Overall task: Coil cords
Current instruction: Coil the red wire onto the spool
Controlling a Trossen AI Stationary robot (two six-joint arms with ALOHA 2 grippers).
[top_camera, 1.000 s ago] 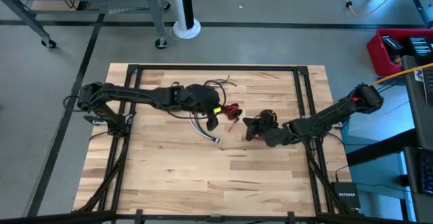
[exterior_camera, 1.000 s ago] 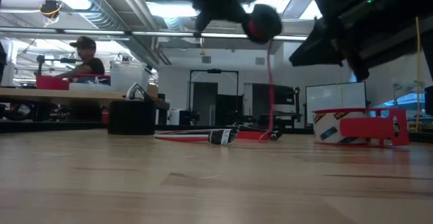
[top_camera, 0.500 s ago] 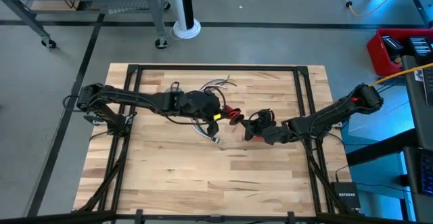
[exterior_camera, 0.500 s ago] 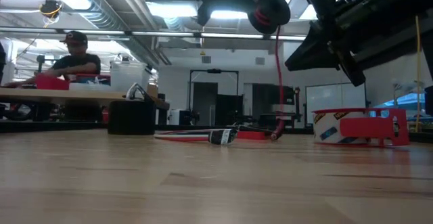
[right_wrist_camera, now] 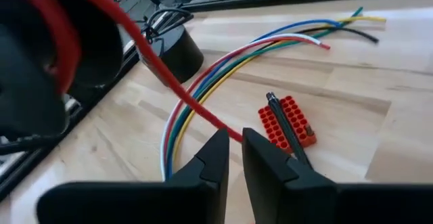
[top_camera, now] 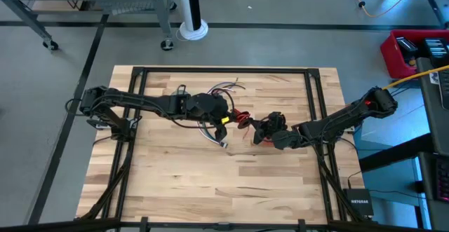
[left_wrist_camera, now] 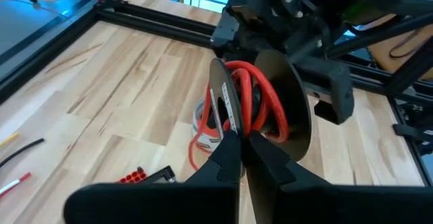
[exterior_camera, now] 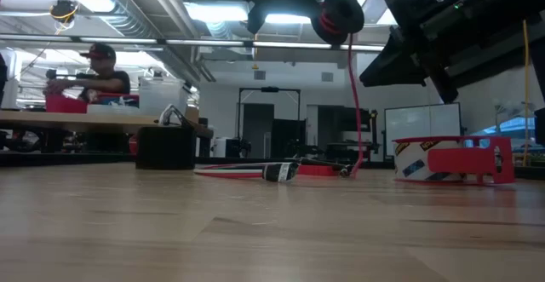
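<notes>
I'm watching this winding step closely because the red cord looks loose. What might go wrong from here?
1. The left tool pinches only the rim of the spool, held above the table; it may twist or slip out.
2. The red cord hangs loose near the right tool; it may slide free and unwind.
3. The cord's trailing end hangs near the wire bundle and red block and may snag them.

The spool (top_camera: 242, 117) hangs above the table (top_camera: 182, 183), between the two grippers. The wire bundle (top_camera: 210, 130) lies on the table left of the spool. The tape dispenser (exterior_camera: 451, 161) stands right of the spool.
</notes>
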